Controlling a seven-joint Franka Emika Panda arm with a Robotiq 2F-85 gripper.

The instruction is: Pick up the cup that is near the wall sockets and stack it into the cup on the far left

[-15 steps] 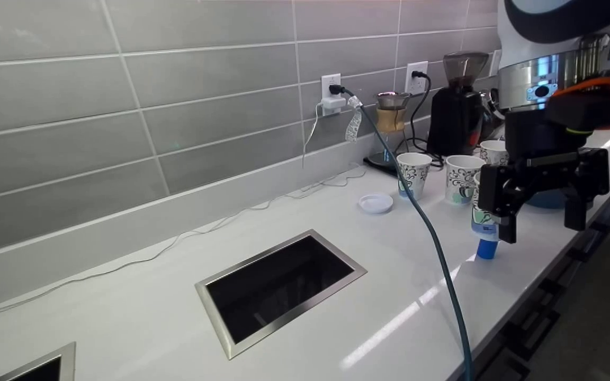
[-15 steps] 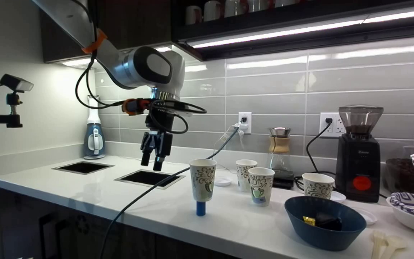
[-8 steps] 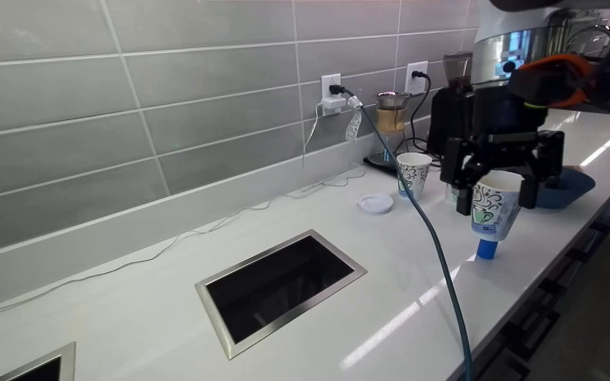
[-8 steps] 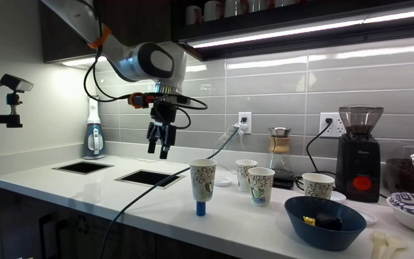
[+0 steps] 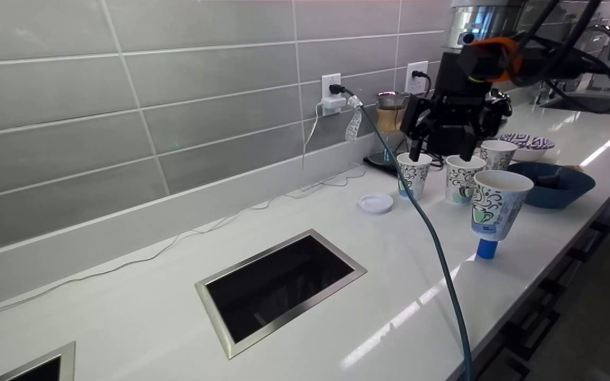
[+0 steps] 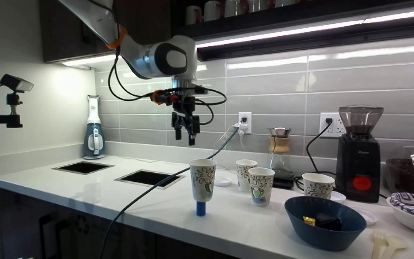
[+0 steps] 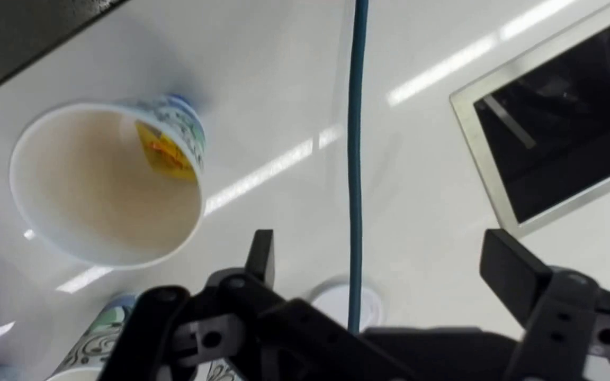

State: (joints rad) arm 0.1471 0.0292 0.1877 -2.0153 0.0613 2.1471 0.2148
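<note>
The cup near the wall sockets (image 5: 413, 177) (image 6: 243, 177) is a white patterned paper cup, standing upright on the counter. In the wrist view a patterned sliver (image 7: 221, 371), likely this cup, shows behind the gripper. The far-left cup (image 6: 202, 181) (image 5: 497, 209) (image 7: 98, 206) stands upright on a blue base (image 6: 201, 208). In the wrist view a yellow wrapper (image 7: 164, 153) shows inside it. My gripper (image 5: 441, 152) (image 6: 185, 136) (image 7: 384, 259) is open and empty, above the counter and higher than the cups. In an exterior view its fingertips appear just above the socket cup.
A thick cable (image 5: 434, 238) (image 6: 149, 190) (image 7: 355, 159) hangs from the socket across the counter. A middle cup (image 6: 261, 189) stands beside the socket cup. A coffee brewer (image 6: 279, 158), grinder (image 6: 358, 162), cup by the grinder (image 6: 317, 185), blue bowl (image 6: 323, 230) and lid (image 5: 375, 202) also stand around.
My gripper has risen and moved toward the wall, leftward in one exterior view and rightward in another. It stays open. The cups have not moved.
</note>
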